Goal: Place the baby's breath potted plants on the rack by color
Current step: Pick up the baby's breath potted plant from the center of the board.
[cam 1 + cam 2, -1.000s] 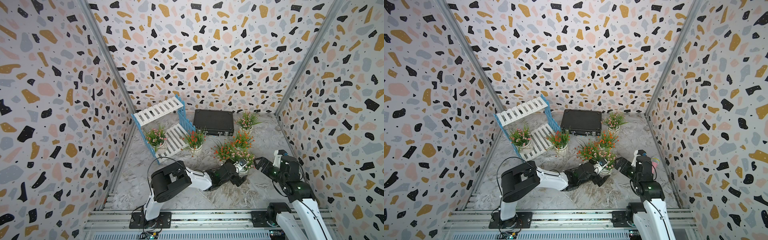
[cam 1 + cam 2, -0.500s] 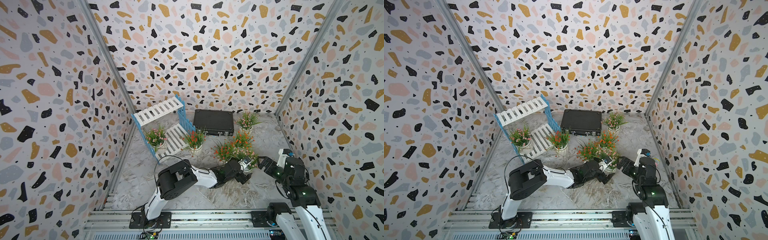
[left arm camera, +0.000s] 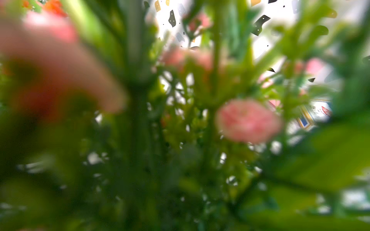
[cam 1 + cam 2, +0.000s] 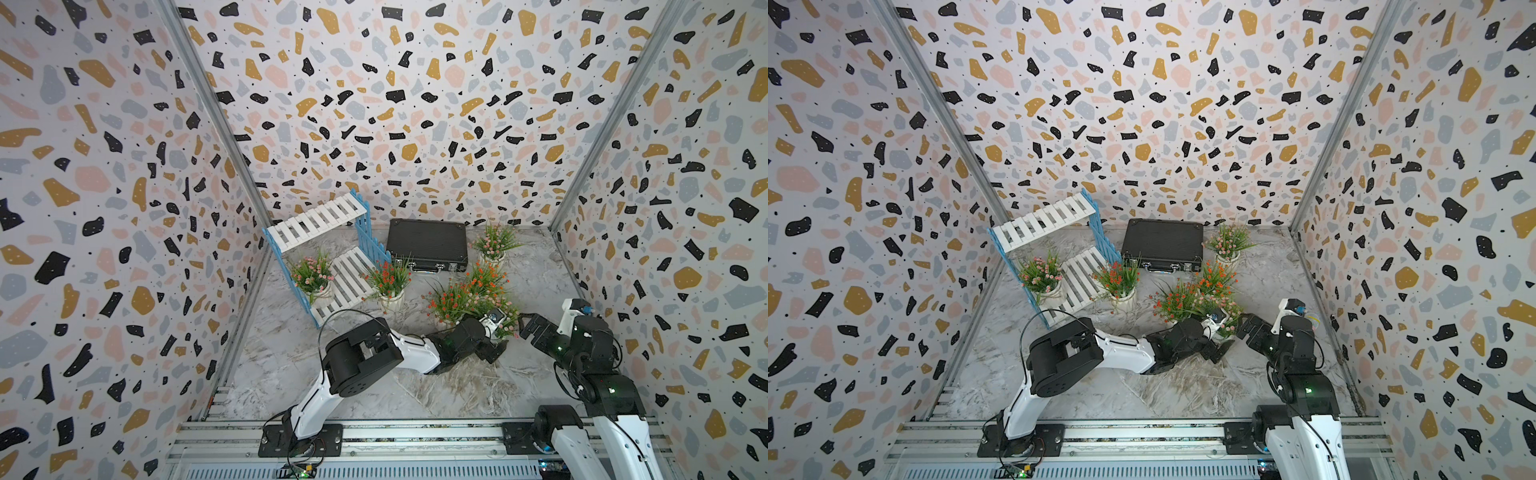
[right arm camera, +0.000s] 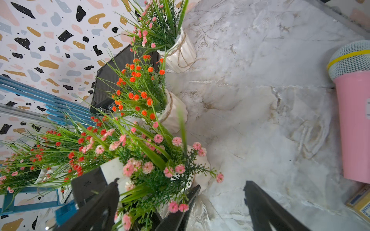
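Both grippers are converged on one pink-blossomed baby's breath potted plant in a white ribbed pot. It stands upright on the marble-patterned tabletop, well apart from the two-tier rack of white slats and blue picket sides. The left gripper is pushed in low under the foliage. Its jaws are judged wide and no grip on the pot can be made out. Its wrist view is filled with blurred leaves, so nothing can be aligned from there. The right gripper is spread wide and empty, with one finger just beside the same pot. Main risk: arm-to-arm contact if both are closed in, or the pot tipped by a one-sided push. Leaves are interleaved with an orange-red neighbour plant and a second orange-red plant, so either could be dragged over on lift. Stems rather than pot could be pinched, and the plant dropped in transit. Another pink plant is seen at the lower tier, seemingly on it. A third orange-red plant just in front of the rack could be clipped on approach.
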You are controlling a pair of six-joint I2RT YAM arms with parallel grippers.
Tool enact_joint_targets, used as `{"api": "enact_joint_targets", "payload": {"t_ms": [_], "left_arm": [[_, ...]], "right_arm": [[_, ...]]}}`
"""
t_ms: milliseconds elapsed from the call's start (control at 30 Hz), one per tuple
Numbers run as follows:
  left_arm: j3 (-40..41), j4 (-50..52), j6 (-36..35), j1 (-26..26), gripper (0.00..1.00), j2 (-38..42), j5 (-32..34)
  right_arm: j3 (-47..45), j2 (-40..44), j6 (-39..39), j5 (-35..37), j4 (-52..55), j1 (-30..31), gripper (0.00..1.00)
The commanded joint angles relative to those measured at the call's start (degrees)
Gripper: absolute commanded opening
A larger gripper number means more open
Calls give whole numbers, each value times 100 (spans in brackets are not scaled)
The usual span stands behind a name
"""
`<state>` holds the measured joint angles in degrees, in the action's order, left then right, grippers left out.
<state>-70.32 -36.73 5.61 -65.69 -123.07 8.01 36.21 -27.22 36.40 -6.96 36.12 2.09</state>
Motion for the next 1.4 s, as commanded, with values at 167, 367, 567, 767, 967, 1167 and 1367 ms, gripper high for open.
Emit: {"api": "enact_joint_targets", "payload": {"t_ms": [167, 367, 567, 767, 967, 1167, 1367], "left_arm": [[-124, -160, 239, 161, 99, -68, -60], [-86, -176, 292, 168, 99, -108, -207], [-76, -201, 326, 203, 96, -112, -290], [-41, -144, 345, 215, 87, -68, -344], [129, -82, 359, 210, 87, 167, -463], [386, 42, 371, 137, 86, 565, -652], [680, 215, 282, -29, 85, 995, -634]], "right_arm": [[168, 116, -54, 109, 150, -24, 99], [176, 111, -64, 72, 141, -24, 99], [174, 112, -66, 11, 141, -17, 99], [206, 112, -81, 4, 141, -17, 99], [246, 147, -142, 78, 148, -16, 99], [316, 200, -220, 235, 150, -15, 99], [362, 209, -265, 327, 140, -19, 99]]}}
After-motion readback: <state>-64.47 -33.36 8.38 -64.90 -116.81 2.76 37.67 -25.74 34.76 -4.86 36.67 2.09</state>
